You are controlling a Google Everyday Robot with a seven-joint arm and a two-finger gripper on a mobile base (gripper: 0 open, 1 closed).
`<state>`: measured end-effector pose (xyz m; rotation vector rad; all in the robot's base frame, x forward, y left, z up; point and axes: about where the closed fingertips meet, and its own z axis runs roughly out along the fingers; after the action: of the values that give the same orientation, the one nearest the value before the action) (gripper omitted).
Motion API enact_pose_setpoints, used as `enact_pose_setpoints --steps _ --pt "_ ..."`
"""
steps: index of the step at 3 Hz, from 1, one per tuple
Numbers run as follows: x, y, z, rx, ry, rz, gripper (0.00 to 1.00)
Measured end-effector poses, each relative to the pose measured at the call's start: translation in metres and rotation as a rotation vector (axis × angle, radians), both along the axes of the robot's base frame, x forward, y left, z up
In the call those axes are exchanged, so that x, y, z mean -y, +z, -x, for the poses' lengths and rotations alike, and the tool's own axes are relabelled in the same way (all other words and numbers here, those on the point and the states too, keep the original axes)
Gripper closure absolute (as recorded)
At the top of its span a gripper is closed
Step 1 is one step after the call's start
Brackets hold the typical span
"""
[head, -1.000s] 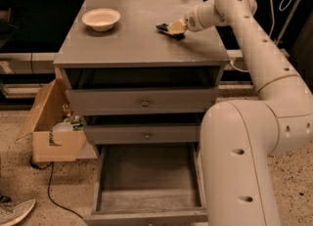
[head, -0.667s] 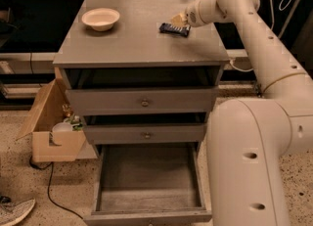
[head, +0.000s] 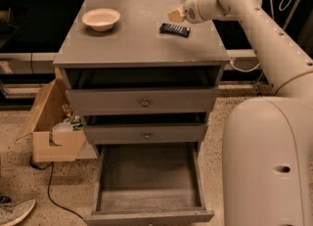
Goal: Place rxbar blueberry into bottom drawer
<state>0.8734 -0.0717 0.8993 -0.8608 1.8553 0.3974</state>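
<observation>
The rxbar blueberry (head: pixel 174 29) is a small flat dark bar lying on the grey cabinet top (head: pixel 137 39), right of middle. My gripper (head: pixel 176 15) hangs just above the bar's far edge, at the end of the white arm that reaches in from the right. It holds nothing that I can see. The bottom drawer (head: pixel 149 205) is pulled out at the foot of the cabinet, and its bare grey floor is empty.
A cream round bowl (head: pixel 100 19) sits at the far left of the cabinet top. Two knobbed drawers (head: pixel 145 103) above the bottom one are partly open. A cardboard box (head: pixel 55 127) with bottles stands on the floor to the left. My white base (head: pixel 269 161) fills the right foreground.
The view has not shifted, so the cabinet sits where it did. My gripper has risen slightly off the bar, which stays flat on the top.
</observation>
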Motion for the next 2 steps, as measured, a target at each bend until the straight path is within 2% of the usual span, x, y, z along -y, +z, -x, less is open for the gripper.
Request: enact_pose_setpoints --steps 1,2 --pt "0.007 -0.010 -0.002 -0.013 -0.060 0.010 0.58" --pt "0.025 -0.021 -0.006 -0.050 -0.126 -0.031 0.35"
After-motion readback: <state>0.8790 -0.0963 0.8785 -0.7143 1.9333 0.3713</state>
